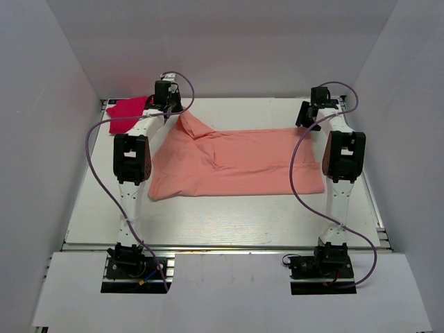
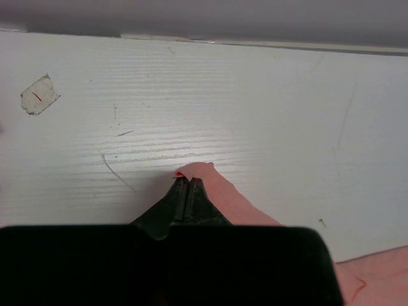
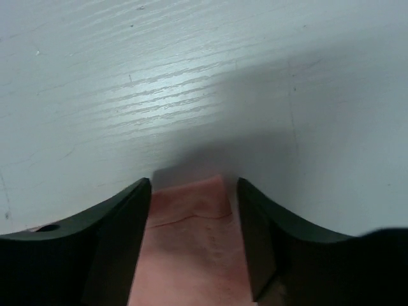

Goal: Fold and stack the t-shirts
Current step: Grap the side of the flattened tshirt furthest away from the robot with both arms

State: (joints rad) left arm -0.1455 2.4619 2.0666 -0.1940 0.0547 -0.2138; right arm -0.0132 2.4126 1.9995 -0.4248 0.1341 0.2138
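**A:** Why does the pink tee (image 1: 236, 163) lie spread across the tabletop (image 1: 208, 222)?
**B:** It awaits folding, and its near hem lies flat.
**A:** And its far corners?
**B:** The left end effector (image 2: 187, 185) is clenched on the far-left corner, tenting it. The right end effector (image 3: 194, 185) straddles the far-right corner, jaws apart, gripping nothing. A paired lift seems intended.
**A:** The red tee (image 1: 127, 113)?
**B:** Folded at the far left, probably the stack's base.

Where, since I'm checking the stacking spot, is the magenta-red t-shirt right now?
In the top view the magenta-red t-shirt lies at the table's far left corner, just left of the left gripper, which pinches a corner of the salmon t-shirt.
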